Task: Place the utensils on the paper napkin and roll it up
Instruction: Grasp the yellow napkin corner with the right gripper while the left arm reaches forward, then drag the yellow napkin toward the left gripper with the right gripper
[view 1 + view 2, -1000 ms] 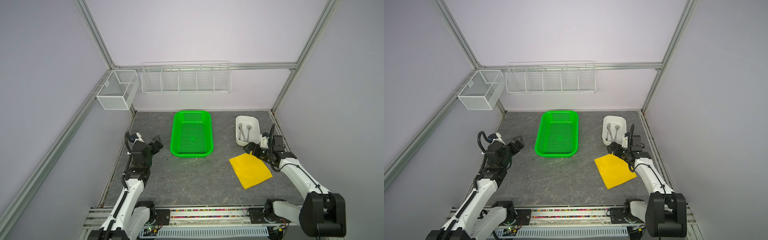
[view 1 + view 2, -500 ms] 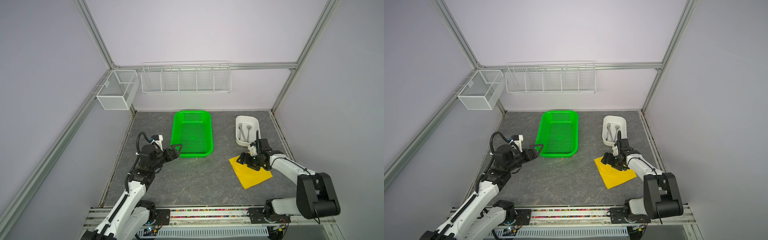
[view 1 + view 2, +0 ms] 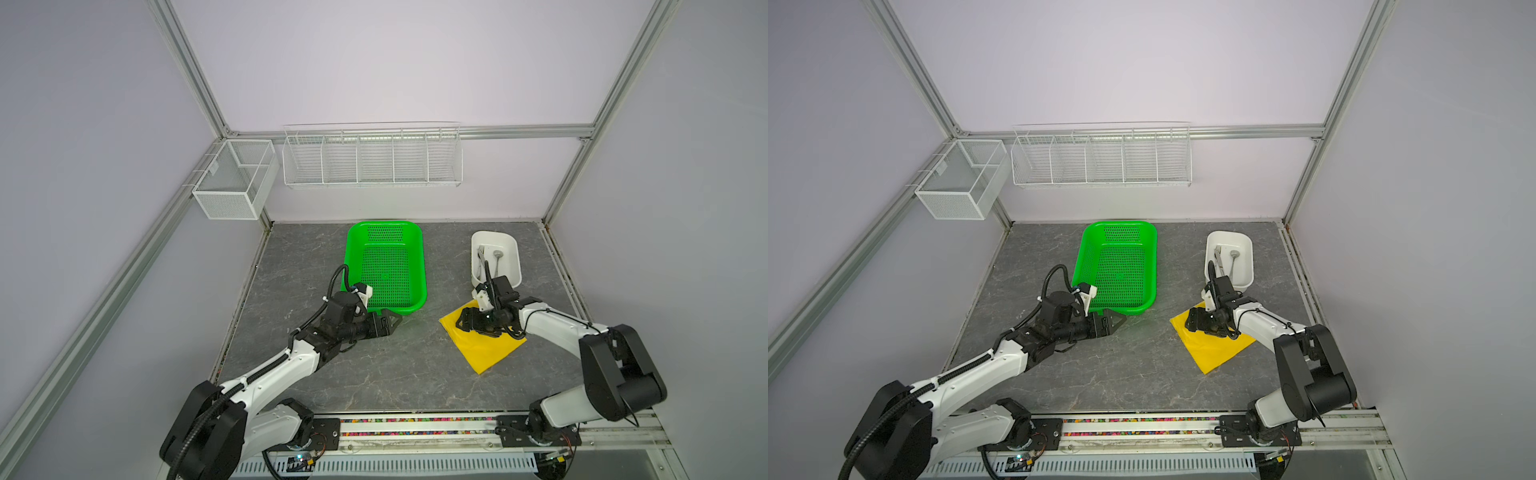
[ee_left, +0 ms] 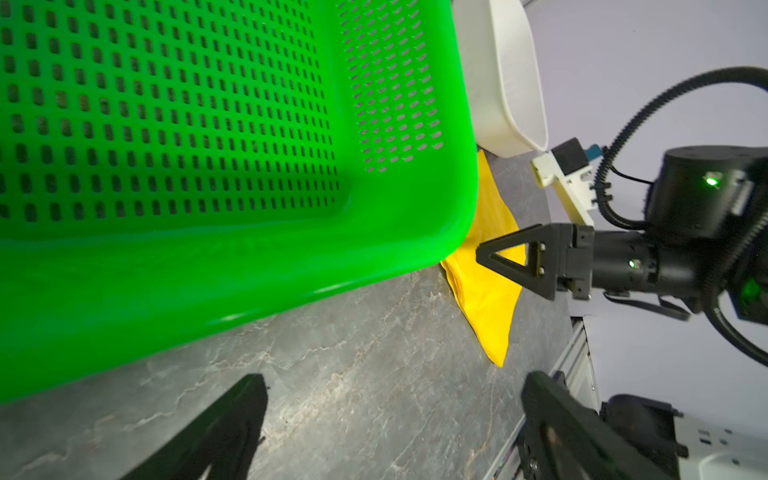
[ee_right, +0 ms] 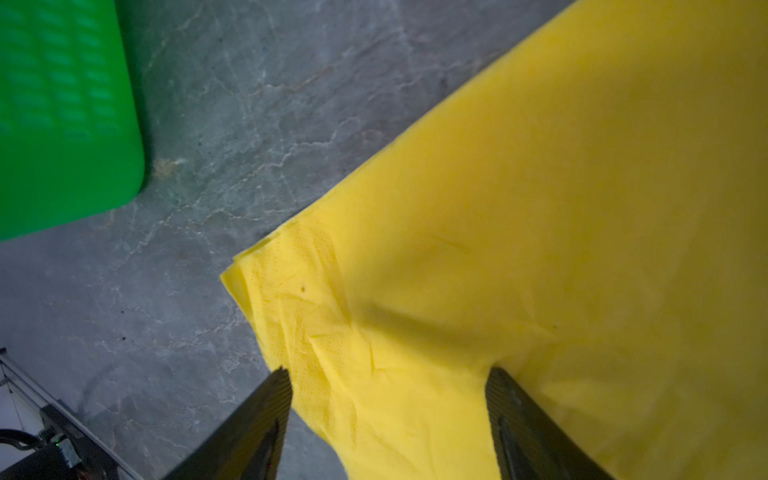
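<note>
The paper napkin (image 3: 488, 349) is laid flat on the counter (image 3: 374, 374), just in front of the white tub (image 3: 515, 257) in which the utensils (image 3: 488, 259) are kept. The right tool (image 3: 463, 322) is held low over the napkin's corner nearest the green basket (image 3: 386, 266). In the right wrist view its jaws are seen parted above that wrinkled corner, with nothing gripped. The left tool (image 3: 388, 324) is spread wide and empty. It is held just beside the basket's near corner, well apart from the napkin.

left hand (image 3: 390, 325) spread, right hand (image 3: 464, 323) parted
</note>
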